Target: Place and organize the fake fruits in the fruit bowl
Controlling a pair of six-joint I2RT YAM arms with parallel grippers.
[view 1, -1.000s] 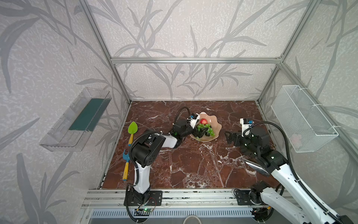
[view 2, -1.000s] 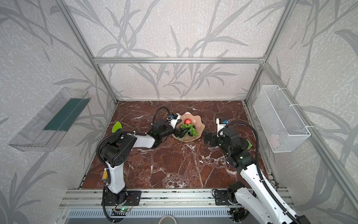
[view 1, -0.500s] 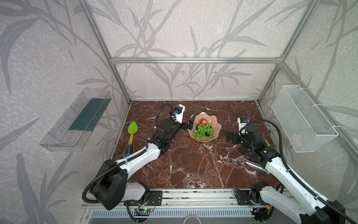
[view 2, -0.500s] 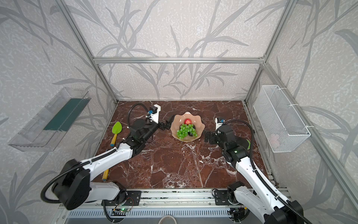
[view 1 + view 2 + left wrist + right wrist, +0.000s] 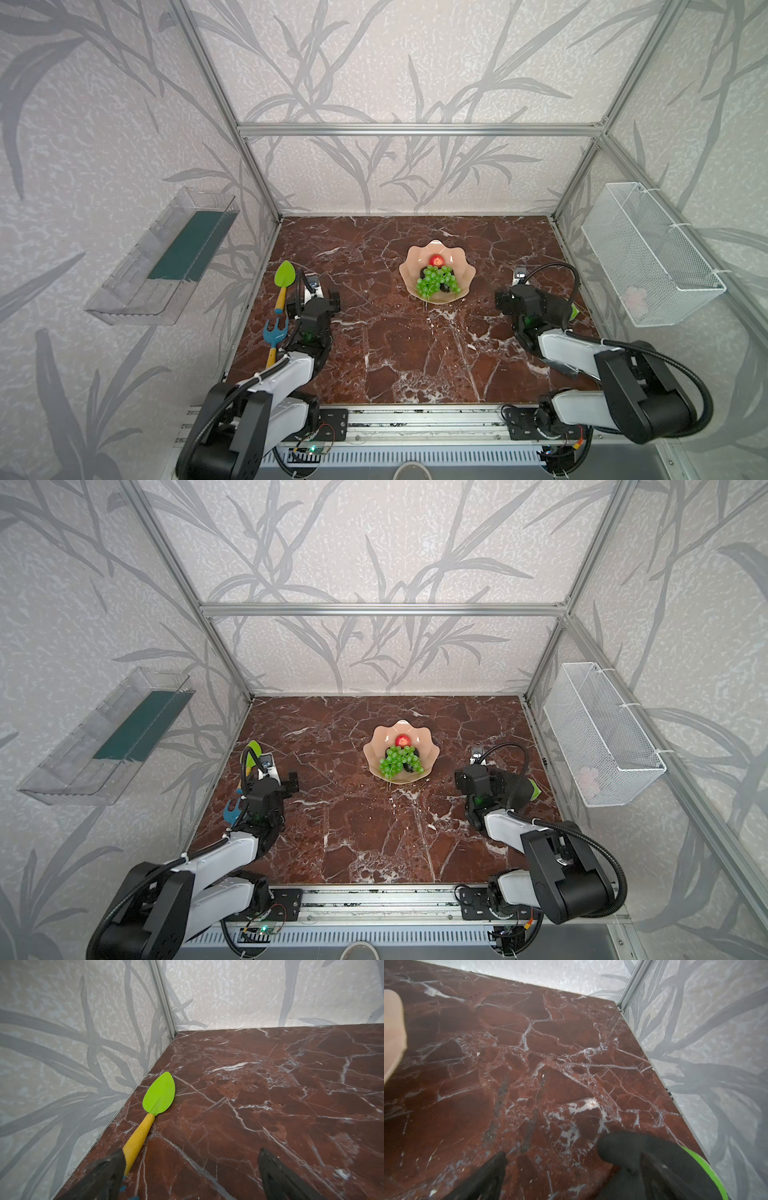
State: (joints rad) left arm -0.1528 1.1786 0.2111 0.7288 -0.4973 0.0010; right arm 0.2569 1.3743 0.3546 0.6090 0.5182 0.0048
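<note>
Entry, fruit sorting. Bowl (image 5: 415, 254): pink, wavy-rimmed, standing on the table (image 5: 395, 353) midway between the left and right edges and nearer the back edge than the front. Contents as we count them: apple (image 5: 436, 260) at the back of the bowl, grapes (image 5: 436, 280) heaped in front of it down to the front rim, and avocado (image 5: 448, 287) showing dark under the grapes. Whether both avocados are there we cannot tell. Left pincer (image 5: 191, 1152): jaws wide apart, nothing between them, near the left edge beside the spade (image 5: 285, 274) and rake (image 5: 275, 330), neither of them fruit. Right pincer (image 5: 575, 1155): jaws spread, empty, near the right edge. Unsorted: a dark lump (image 5: 623, 1153) with a bright green rim, lying by the right pincer along the right edge, and we cannot tell what it is. Step in hand, by our reckoning: the placing looks finished or nearly so, with both arms clear of the bowl. Next move: if the lump proves a fruit, the right pincer is nearest and must turn onto it, close and carry it to the bowl's bare side. Otherwise only a check that the grapes sit inside the rim.
</note>
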